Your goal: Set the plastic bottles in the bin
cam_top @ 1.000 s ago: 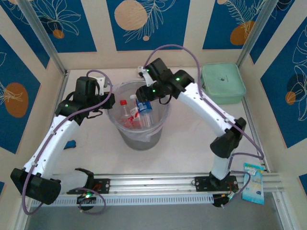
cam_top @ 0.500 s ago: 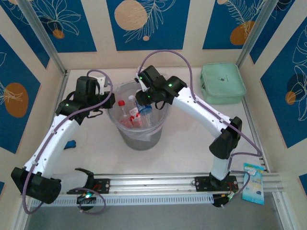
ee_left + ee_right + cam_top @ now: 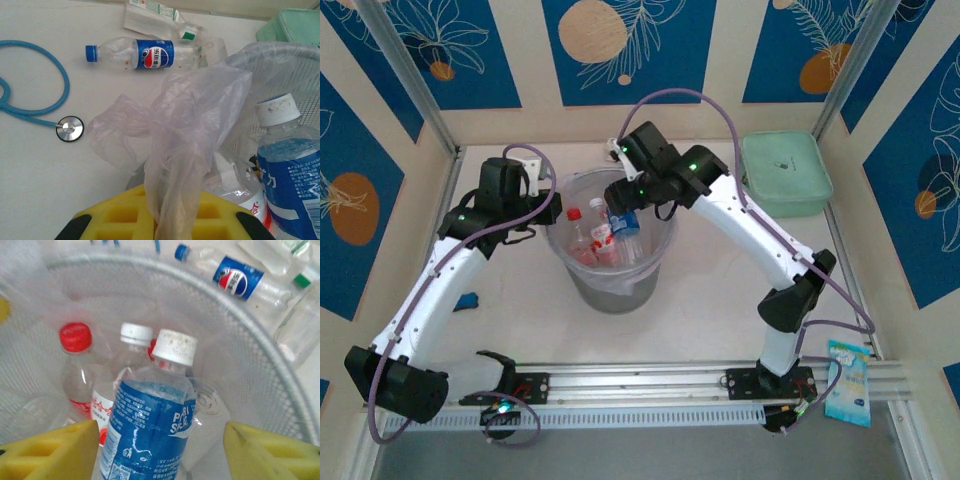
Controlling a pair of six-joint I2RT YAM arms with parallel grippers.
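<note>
The bin (image 3: pixel 610 288), a big translucent bucket lined with a thin plastic bag (image 3: pixel 192 115), stands mid-table. My left gripper (image 3: pixel 160 220) is shut on the bag's edge at the bin's left rim (image 3: pixel 552 212). My right gripper (image 3: pixel 160 450) hangs open over the bin. A blue-labelled, white-capped bottle (image 3: pixel 150 415) stands loose between its yellow fingers (image 3: pixel 55 450), with a gap on each side. A red-capped bottle (image 3: pixel 75 355) and a white-capped one (image 3: pixel 135 335) stand beside it in the bin. Behind the bin, a blue-capped Pepsi bottle (image 3: pixel 150 53) and a green-capped bottle (image 3: pixel 160 15) lie on the table.
A mint-green box (image 3: pixel 785 172) sits at the back right. A blue stethoscope (image 3: pixel 35 75) lies on the table left of the Pepsi bottle. A small blue object (image 3: pixel 467 300) lies by the left arm, and a packet (image 3: pixel 847 395) at the near right rail.
My right gripper dipped left over the bin, came back and opened, so the blue-labelled bottle is out of its grip. The left arm has stayed put, still holding the bag.
</note>
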